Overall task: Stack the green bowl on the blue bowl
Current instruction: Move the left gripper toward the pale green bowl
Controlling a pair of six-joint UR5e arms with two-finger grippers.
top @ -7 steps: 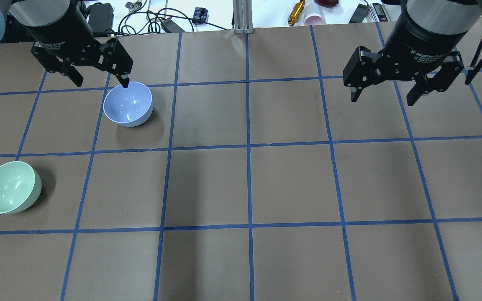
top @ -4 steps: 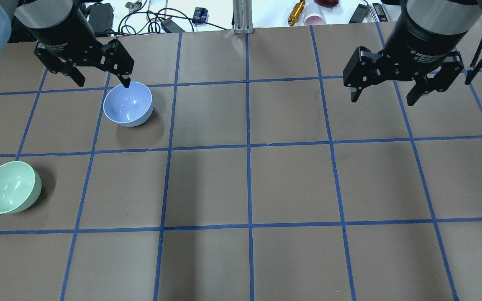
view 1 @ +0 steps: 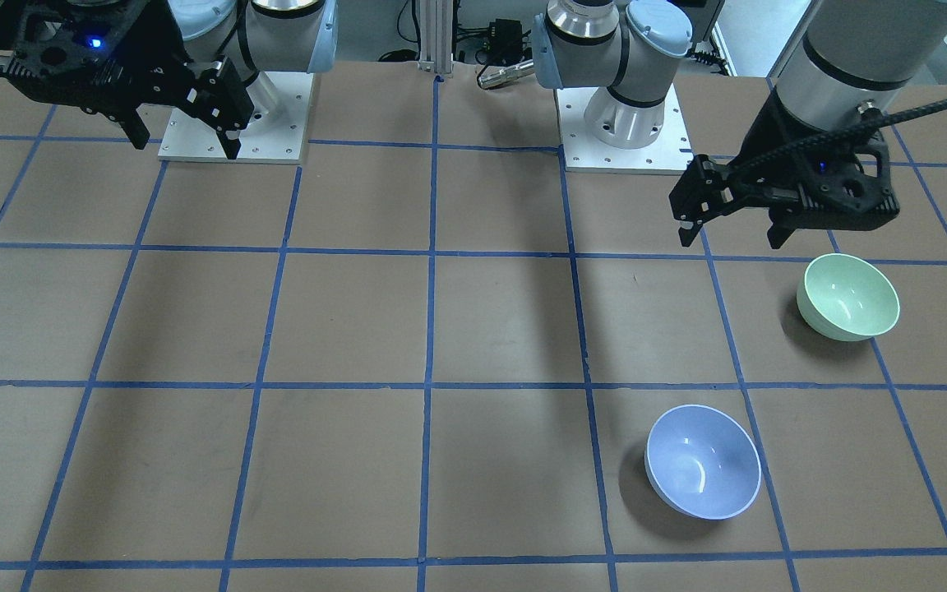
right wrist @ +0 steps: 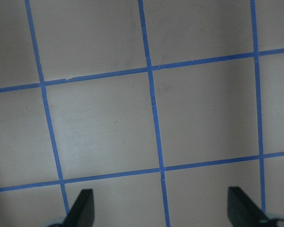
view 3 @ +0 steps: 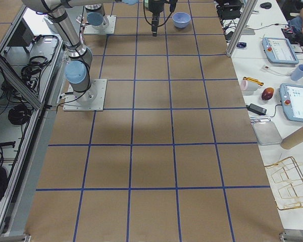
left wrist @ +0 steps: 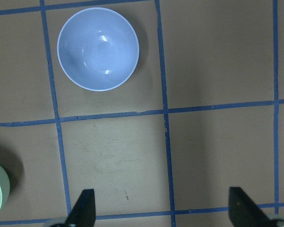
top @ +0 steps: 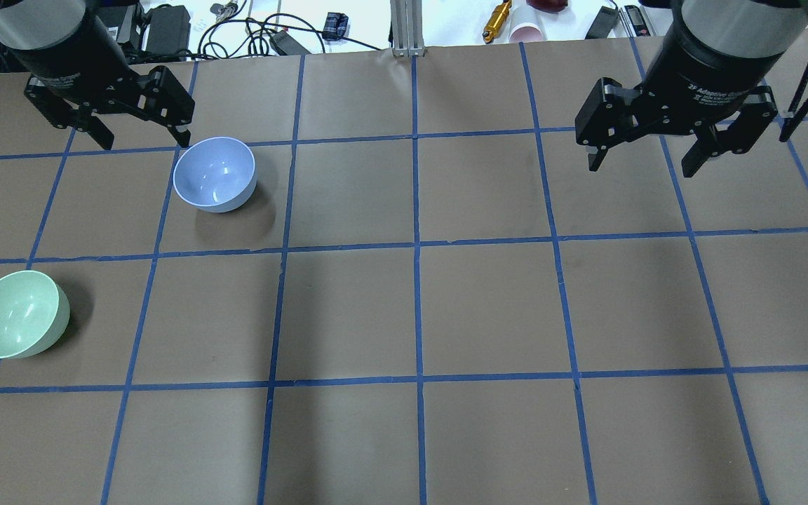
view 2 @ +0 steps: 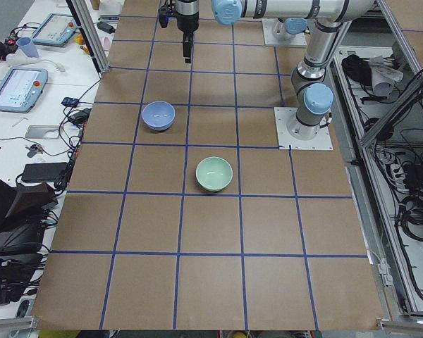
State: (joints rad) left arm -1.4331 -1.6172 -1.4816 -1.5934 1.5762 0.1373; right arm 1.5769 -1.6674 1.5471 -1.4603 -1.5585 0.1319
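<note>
1. The table (top: 488, 308) is carrying both bowls upright and apart on its taped grid. Nothing is stacked yet, so the job reads as only beginning.

2. The left gripper (top: 143, 138) is hanging above the table with its jaws spread wide and nothing between them. That looks like readiness for a rim grasp, and it is the tool on the bowls' side of the table. It is hovering high. Its wrist view is showing the two fingertips (left wrist: 84, 208) at the lower edge, the whole blue bowl and part of the green one.

3. The right gripper (top: 640, 168) is also hanging open and empty. It is well apart from both bowls, probably parked out of the way, and its wrist view is showing nothing but bare grid.

4. The blue bowl (top: 214, 174) is sitting near the left gripper, off to one side of its fingers and not beneath them. As the base of the stack it is likely meant to be left alone.

5. The green bowl (top: 18, 314) is resting farther from the left gripper, toward the robot. It is the piece to be fetched. The left wrist view is cutting it off, showing only a sliver at the edge. The right side view is not showing it at all.
</note>
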